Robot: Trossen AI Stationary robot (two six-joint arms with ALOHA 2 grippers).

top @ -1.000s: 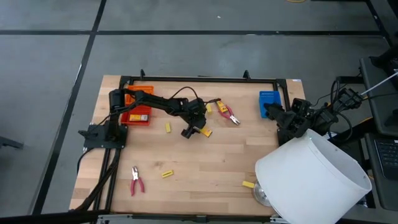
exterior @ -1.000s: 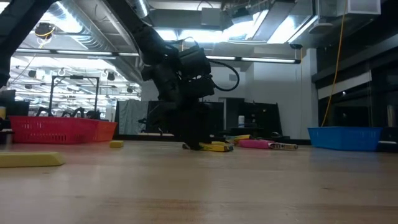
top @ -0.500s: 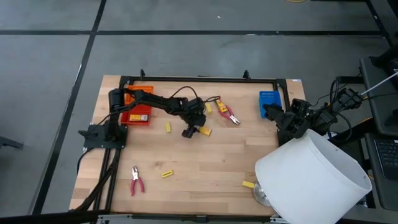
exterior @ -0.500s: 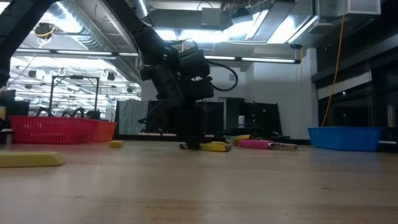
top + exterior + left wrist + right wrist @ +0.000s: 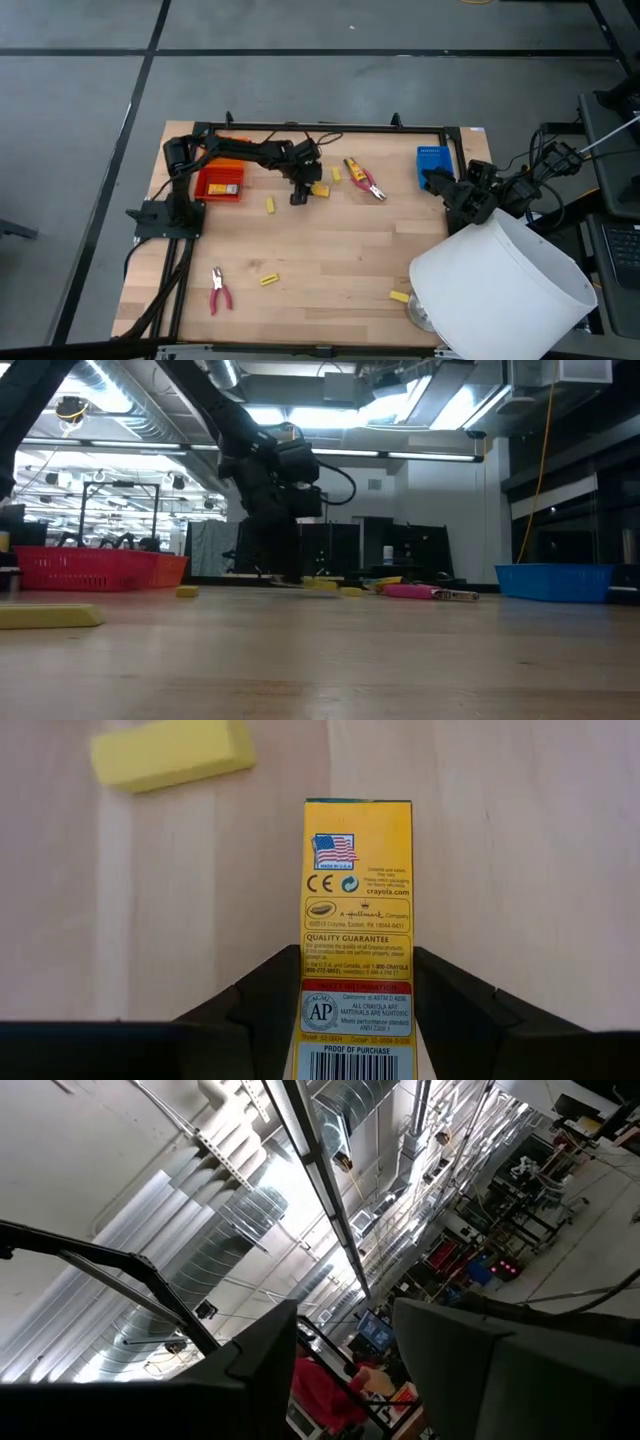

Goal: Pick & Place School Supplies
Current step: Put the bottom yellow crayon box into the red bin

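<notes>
The left arm reaches from the left side toward the upper middle of the high view. Its left gripper (image 5: 300,192) points down, fingers (image 5: 262,1000) squeezing a yellow pack (image 5: 358,930). The right arm sits folded at the right edge, its right gripper (image 5: 432,180) idle.

crayon pack (image 5: 358,940): yellow, dark print, small flag mark
block (image 5: 170,755): plain yellow
gripper fingers (image 5: 255,1010): black
</notes>
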